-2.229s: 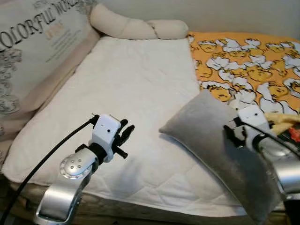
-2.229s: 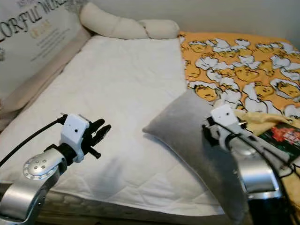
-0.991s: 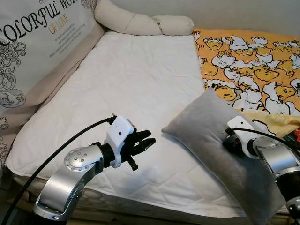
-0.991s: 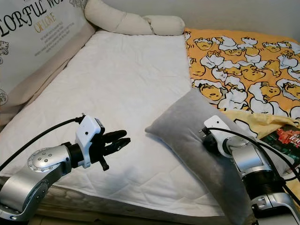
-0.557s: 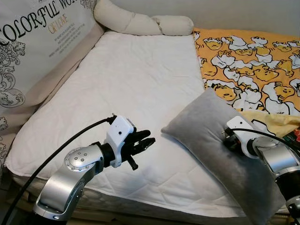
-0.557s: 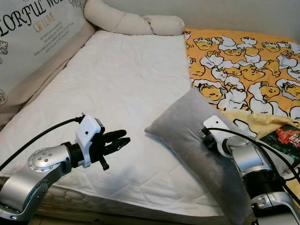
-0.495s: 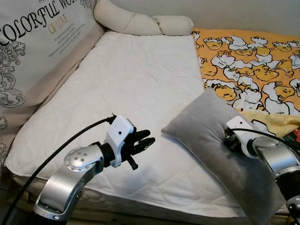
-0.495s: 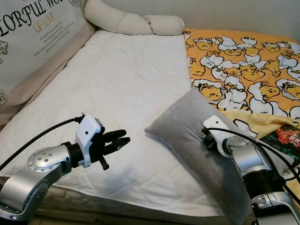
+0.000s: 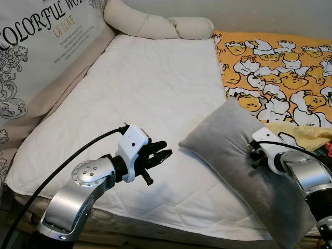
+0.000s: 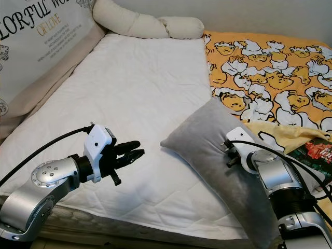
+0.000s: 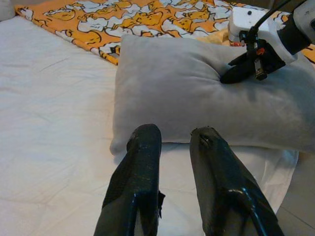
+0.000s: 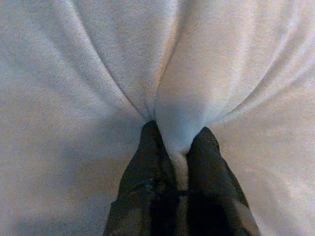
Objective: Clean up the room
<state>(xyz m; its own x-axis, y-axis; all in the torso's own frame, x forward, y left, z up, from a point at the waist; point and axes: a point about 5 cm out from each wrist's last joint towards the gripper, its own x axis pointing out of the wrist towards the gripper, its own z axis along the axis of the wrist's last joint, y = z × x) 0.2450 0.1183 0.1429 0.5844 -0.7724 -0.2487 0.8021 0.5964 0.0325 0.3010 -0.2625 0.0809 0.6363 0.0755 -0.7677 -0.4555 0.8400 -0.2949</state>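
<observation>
Bed [image 9: 155, 88] with a white quilted cover fills most of the left eye view, running from the lower left up to the top centre. Grey pillow [image 9: 233, 155] lies on it at the lower right of the frame, one corner pointing toward the middle of the bed, its far end hanging past the near edge. Right gripper [image 11: 231, 73] presses into the pillow's top face, right of centre in the frame. In the right wrist view its two fingers [image 12: 152, 147] sit close together with a fold of grey fabric pinched between them, creases spreading out from the pinch.

Left gripper [image 9: 162, 153] hovers above the bare cover at lower centre, pointing toward the pillow's near corner and apart from it. In the left wrist view its fingers [image 11: 142, 162] stand a little apart with nothing between them.

Orange blanket [image 9: 275, 67] printed with cartoon ducks covers the upper right of the frame, just behind the pillow. Cream bolster [image 9: 150, 25] lies along the top edge. Printed cushion [image 9: 36, 57] with lettering leans at the upper left.
</observation>
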